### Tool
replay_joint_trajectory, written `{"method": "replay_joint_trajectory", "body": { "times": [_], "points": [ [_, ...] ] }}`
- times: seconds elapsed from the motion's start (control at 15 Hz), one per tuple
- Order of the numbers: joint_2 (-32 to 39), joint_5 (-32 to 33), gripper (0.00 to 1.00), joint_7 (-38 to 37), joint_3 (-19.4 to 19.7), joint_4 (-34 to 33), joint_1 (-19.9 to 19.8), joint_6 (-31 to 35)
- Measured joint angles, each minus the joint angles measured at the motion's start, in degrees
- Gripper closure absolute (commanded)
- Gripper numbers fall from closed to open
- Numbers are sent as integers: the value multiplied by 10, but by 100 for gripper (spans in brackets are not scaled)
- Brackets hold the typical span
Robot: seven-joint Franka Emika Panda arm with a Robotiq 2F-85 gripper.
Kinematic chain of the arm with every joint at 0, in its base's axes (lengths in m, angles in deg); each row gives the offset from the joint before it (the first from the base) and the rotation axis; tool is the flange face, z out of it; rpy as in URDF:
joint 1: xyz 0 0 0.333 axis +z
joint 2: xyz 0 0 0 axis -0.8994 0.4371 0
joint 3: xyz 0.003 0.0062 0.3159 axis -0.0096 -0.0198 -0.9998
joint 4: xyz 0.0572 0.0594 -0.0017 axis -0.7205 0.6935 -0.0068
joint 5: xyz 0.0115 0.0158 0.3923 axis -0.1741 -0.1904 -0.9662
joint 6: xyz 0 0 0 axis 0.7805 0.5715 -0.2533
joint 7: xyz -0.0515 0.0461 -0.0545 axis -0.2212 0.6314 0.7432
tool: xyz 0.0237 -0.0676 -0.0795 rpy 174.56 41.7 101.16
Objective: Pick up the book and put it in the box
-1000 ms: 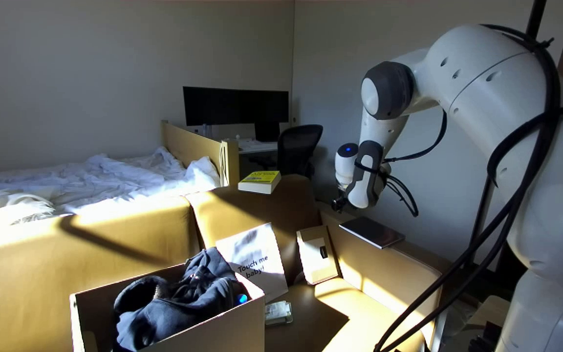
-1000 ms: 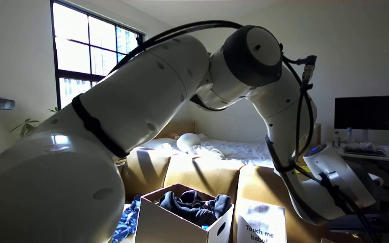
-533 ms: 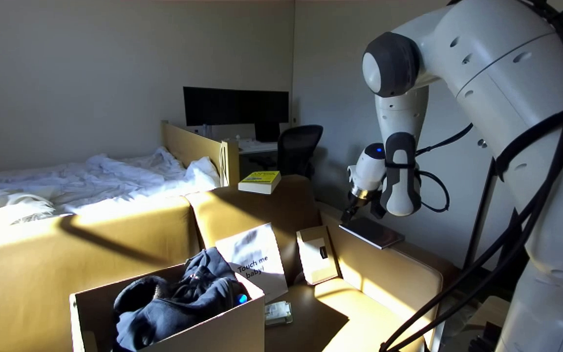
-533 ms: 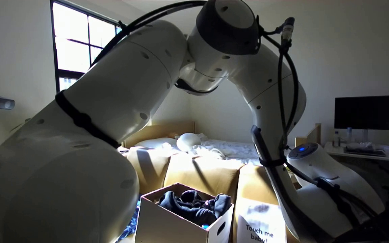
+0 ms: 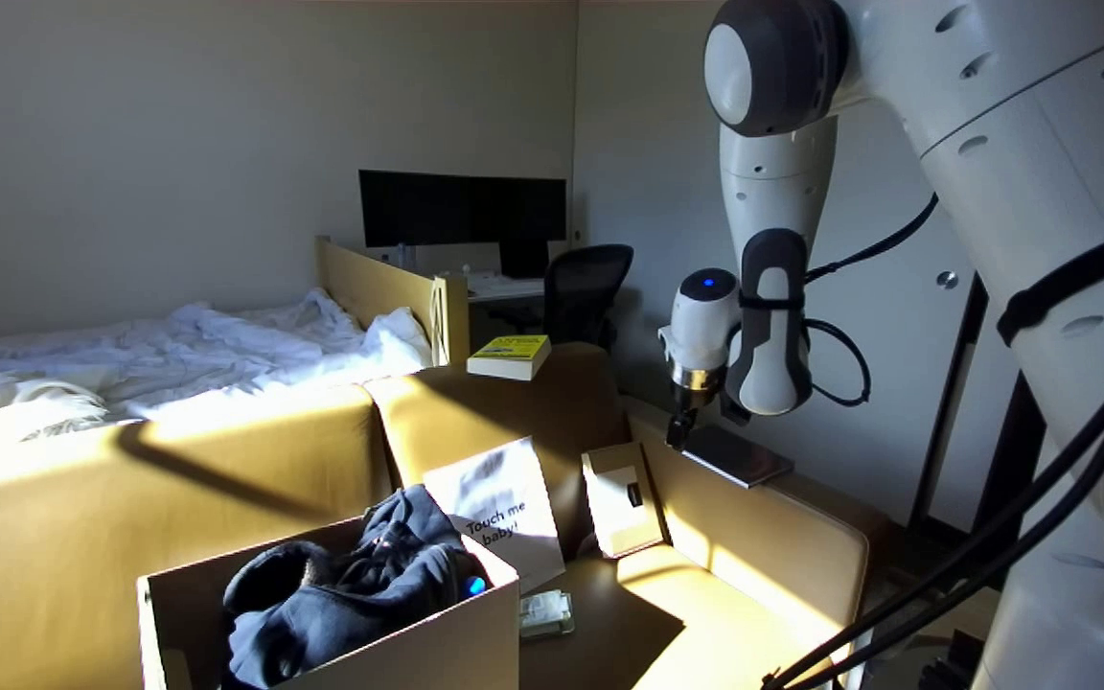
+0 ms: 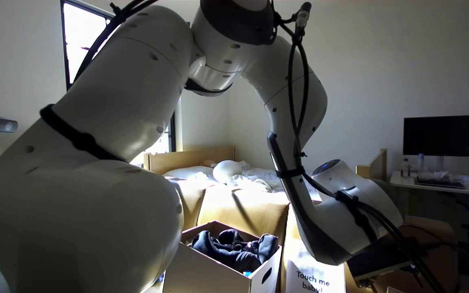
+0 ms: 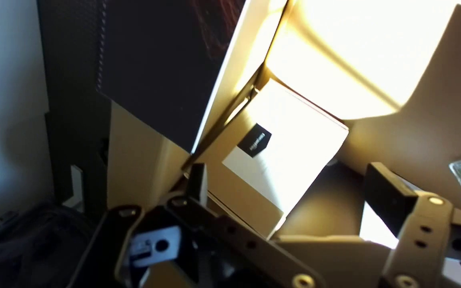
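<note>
In an exterior view, the yellow book lies on the sofa's backrest, and the gripper hangs close beside the dark notebook on the armrest; whether it touches, I cannot tell well. In an exterior view, the arm covers a corner of the box (a dark garment lies in it), yet a handle hole is seen. The wrist view shows the fingers spread wide, and a black label upon a pale package.

Yellow book atop sofa back, dark book on armrest, open box holding clothing
</note>
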Motion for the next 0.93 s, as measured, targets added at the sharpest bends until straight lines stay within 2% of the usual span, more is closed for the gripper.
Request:
{"method": "replay_joint_trajectory", "body": {
  "times": [0.2, 0.33, 0.4, 0.47, 0.67, 0.93],
  "points": [
    [30, -28, 0, -35, 44, -7, 58, -33],
    [41, -29, 0, -42, 47, -11, 62, -33],
    [38, -29, 0, -40, 33, -11, 50, -33],
    [31, -29, 0, -32, -2, -11, 21, -33],
    [24, -37, 0, 8, -144, -11, -96, -30],
    [75, -154, 0, 72, -328, -22, -238, -50]
  ]
}}
